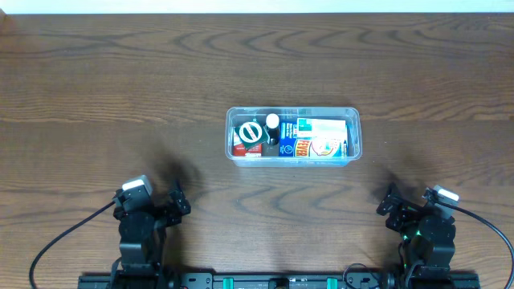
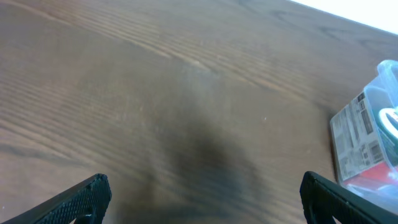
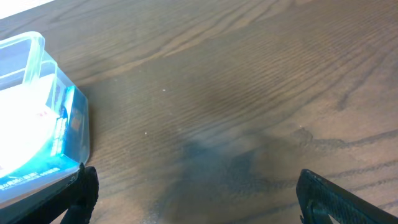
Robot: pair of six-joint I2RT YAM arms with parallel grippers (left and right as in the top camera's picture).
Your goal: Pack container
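Container (image 1: 356,136) packing looks finished, or close to it, judging by how things lie.

Nearest the viewer, both arms sit at the table's front edge. The left gripper (image 2: 205,205) is at 7 o'clock in the overhead view and the right gripper (image 3: 199,199) at 5 o'clock. Each has its jaws spread wide with nothing between them, only bare wood beneath.

Farther out, at 12 o'clock from the midpoint between the arms, the clear tub lies lengthwise across the middle of the table, well apart from both grippers. It looks full: a red box (image 1: 250,144) at its 9 o'clock end, a dark item with a white cap (image 1: 272,123) just beside that, and a blue and white carton (image 1: 321,136) filling the 3 o'clock half. No lid is visible, and nothing loose lies on the table around it. If a lid is wanted, that step is left — otherwise little remains.

The table (image 1: 96,80) is dark brown with strong wood grain and soft shadows under each gripper. Beyond its far edge, at 12 o'clock, only a thin pale strip (image 1: 257,5) shows — too little to say what the room holds.
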